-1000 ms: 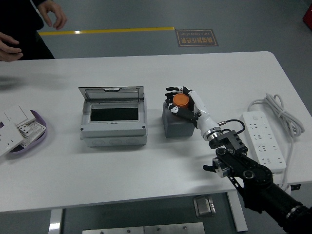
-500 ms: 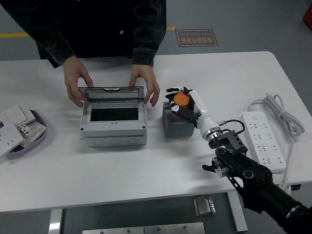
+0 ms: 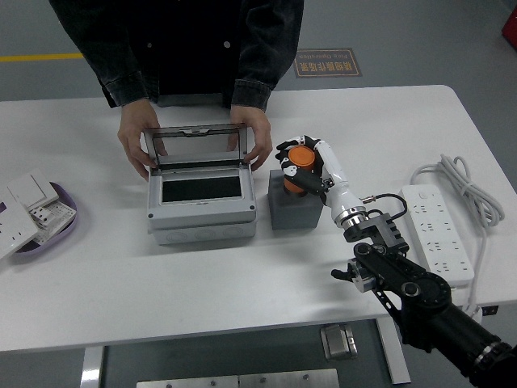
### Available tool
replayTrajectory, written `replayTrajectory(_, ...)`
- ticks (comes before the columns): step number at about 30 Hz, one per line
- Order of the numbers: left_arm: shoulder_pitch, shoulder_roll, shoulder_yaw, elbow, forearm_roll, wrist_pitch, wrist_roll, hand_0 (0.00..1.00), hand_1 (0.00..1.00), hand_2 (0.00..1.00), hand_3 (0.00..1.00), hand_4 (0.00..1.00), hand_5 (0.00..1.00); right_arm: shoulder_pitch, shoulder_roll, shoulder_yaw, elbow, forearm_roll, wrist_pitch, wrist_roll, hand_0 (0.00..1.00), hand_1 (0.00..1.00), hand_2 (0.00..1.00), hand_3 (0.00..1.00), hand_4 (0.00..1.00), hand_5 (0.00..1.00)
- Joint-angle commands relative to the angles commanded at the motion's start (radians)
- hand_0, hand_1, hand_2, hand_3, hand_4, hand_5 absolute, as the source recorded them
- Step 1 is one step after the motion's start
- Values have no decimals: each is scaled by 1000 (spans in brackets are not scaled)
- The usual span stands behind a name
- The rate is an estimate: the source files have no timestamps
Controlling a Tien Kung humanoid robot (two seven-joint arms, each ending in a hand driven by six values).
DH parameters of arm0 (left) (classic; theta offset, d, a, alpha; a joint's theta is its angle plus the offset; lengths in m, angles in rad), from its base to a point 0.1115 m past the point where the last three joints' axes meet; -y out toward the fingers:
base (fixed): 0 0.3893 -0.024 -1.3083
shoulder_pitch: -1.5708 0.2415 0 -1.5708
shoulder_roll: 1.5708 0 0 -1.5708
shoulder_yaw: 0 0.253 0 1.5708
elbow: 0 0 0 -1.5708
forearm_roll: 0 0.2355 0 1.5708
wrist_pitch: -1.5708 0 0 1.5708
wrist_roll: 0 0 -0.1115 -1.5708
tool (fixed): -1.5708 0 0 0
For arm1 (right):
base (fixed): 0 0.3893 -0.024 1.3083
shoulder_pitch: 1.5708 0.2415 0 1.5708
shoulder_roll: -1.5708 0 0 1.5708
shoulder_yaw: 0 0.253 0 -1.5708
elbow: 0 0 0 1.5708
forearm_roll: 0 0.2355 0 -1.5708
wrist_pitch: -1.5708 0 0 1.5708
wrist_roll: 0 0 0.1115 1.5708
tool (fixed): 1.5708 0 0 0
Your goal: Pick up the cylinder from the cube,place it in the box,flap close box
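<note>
At frame centre the right hand (image 3: pixel 311 168) has its fingers wrapped round the small orange plastic cylinder (image 3: pixel 300 162), seemingly light, rigid and smooth-sided, just above the dark grey cube (image 3: pixel 291 212).

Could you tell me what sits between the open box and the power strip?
In the head view, the gray cube sits there, with the right hand gripping the orange cylinder above it.

Even, fairly bright overhead light falls on the white table (image 3: pixel 242 283), which reads pale without blowing out. Shadows are soft and short, hugging the box (image 3: pixel 202 206) and cube (image 3: pixel 292 212). The clear box lid (image 3: pixel 198 144) carries a mild sheen, perhaps reflection. Focus is reasonably sharp centrally; the table edges bow slightly, suggesting lens distortion.
</note>
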Motion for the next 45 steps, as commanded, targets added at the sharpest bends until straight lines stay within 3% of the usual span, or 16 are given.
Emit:
replayTrajectory(4,1,-1,0,0,-2,1,1,598,582,555,601,663,250,8,-2,-29,80,-54,-40,-24,416,416,366,257,2,2)
replayTrajectory(5,2,-1,0,0,-1,1,2,598,582,555,601,663,250,12,-2,-40,99,-70,-49,-33,363,357,309,229,2,2)
replayTrajectory(10,3,-2,-4,0,1,0,3,598,582,555,601,663,250,50,23,-119,187,-155,-91,-101,363,357,309,229,2,2)
replayTrajectory(11,3,-2,-5,0,2,0,4,598,582,555,602,663,251,60,29,-136,194,-167,-98,-114,134,232,248,202,2,2)
replayTrajectory(16,3,0,-10,0,7,-1,6,598,582,555,602,663,251,113,33,-209,199,-246,-131,-197,134,232,248,202,2,2)
replayTrajectory(17,3,0,-11,0,8,-2,6,598,580,555,601,664,251,123,33,-215,199,-269,-135,-219,2,139,240,196,2,2)
replayTrajectory(19,2,1,-11,0,9,-2,6,598,580,555,601,664,251,136,33,-219,198,-319,-137,-262,2,139,240,196,2,2)
replayTrajectory(30,4,3,-20,0,19,-2,12,598,580,555,602,663,254,193,33,-237,191,-638,-82,-480,2,128,234,186,2,2)
replayTrajectory(38,0,3,-29,0,32,-5,14,598,582,555,602,663,256,225,33,-300,168,-805,-24,-519,2,133,237,185,2,2)
replayTrajectory(45,-3,5,-35,0,41,-6,15,598,582,555,603,664,258,246,33,-306,144,-892,84,-511,2,173,253,196,2,2)
